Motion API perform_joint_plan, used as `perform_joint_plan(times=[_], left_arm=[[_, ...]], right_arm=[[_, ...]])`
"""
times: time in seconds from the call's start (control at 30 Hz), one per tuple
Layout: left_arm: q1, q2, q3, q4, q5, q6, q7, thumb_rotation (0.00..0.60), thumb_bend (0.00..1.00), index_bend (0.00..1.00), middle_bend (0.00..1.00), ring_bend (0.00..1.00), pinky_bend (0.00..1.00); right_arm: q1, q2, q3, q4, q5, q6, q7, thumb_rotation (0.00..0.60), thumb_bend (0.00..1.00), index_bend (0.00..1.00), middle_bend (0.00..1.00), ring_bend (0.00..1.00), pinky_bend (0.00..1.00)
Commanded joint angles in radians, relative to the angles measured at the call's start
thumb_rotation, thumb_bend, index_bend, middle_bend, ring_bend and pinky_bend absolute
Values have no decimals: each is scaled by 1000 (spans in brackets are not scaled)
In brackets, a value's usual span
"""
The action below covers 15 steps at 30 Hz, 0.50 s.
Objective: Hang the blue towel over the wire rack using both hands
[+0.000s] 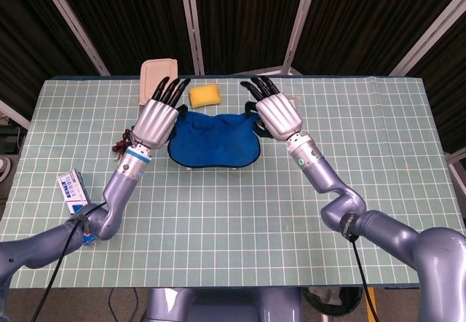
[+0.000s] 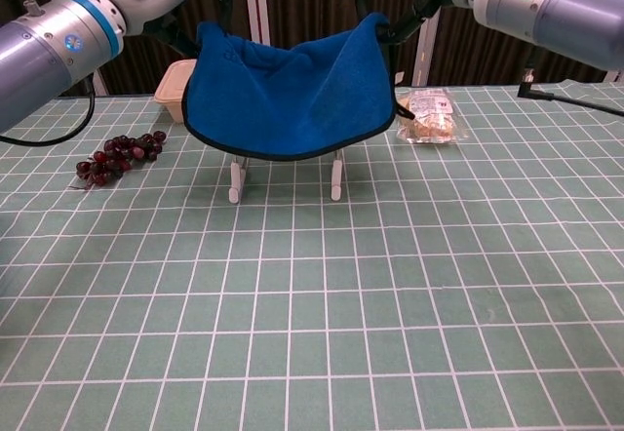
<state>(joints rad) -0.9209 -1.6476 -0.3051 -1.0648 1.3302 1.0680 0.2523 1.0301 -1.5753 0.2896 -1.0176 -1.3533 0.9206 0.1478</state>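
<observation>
Green gridded tablecloth (image 1: 240,213) at frame centre: left hand (image 1: 155,118) and right hand (image 1: 277,114) pinch the blue terry towel's (image 2: 292,99) top corners, other fingers spread forward. Towel drapes over the white wire rack (image 2: 335,179), hiding all but its feet; pinching fingertips are hard to see.

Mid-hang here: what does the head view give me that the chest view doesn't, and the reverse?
Only the head view: the yellow sponge, the blue-and-white box at the table's left edge, and the backs and spread fingers of the left robot hand and right robot hand.

Only the chest view: the wire rack's white-tipped feet clear below the towel's hem, and the grapes in full.

Both: the blue towel held by its upper corners, the beige container and the packaged snack.
</observation>
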Motion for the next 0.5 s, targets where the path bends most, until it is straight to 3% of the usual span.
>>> perform_joint_plan(times=[0.03,0.5], left_arm=[[11,-15,24,36,9,-1,-37,600,529,816,0,0,0],[38,-51,75,143,31,1,-153,600,530,813,0,0,0]], right_arm=[[-3,-26,-19,30,-18,6,27,600,450,669,74,0,0],[-2,-82,-41,105,-46,24,75,600,450,669,75,0,0]])
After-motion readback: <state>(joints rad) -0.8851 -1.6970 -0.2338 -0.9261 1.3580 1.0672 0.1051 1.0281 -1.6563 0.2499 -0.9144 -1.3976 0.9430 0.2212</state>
